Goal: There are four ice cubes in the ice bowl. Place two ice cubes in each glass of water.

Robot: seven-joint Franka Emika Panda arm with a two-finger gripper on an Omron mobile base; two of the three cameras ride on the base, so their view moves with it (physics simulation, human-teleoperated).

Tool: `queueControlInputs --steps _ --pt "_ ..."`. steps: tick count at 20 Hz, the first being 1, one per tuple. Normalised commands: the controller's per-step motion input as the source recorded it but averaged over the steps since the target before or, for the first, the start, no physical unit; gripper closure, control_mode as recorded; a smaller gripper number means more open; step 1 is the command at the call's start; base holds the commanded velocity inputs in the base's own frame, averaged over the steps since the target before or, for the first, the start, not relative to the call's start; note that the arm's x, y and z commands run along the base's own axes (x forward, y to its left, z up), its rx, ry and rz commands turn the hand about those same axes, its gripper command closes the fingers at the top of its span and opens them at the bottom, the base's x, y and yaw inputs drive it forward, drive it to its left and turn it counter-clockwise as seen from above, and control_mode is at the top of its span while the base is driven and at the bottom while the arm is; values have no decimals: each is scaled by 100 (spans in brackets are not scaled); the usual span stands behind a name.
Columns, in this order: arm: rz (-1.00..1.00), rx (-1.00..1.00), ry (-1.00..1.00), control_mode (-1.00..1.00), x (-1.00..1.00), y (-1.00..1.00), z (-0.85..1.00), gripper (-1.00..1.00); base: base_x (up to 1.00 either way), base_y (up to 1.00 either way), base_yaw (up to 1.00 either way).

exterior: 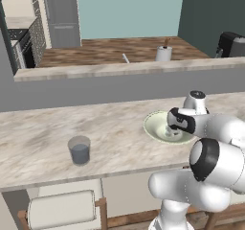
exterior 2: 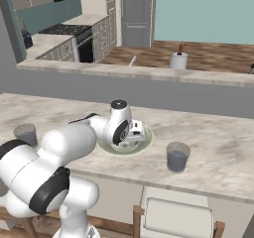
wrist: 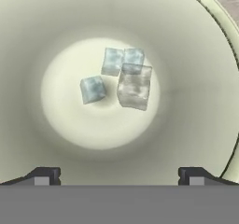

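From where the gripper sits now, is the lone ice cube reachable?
Probably yes. The gripper hangs over the ice bowl, jaws open, and that cube lies apart from the other three, nothing covering it.

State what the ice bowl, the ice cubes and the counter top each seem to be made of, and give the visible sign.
Ice bowl: probably glazed ceramic; smooth, opaque cream-green with a soft sheen.
Ice cubes: ice, translucent and whitish-blue, the bowl showing faintly through them.
Counter top: polished stone such as marble, or a laminate copy; beige with grey-brown veining.
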Motion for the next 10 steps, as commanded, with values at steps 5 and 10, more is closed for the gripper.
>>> queueControlInputs --steps 5,10 --pt "0 0 0 -100 2 0 -16 -100 0 0 0" --pt "0 0 0 -100 10 0 -12 -100 0 0 0"
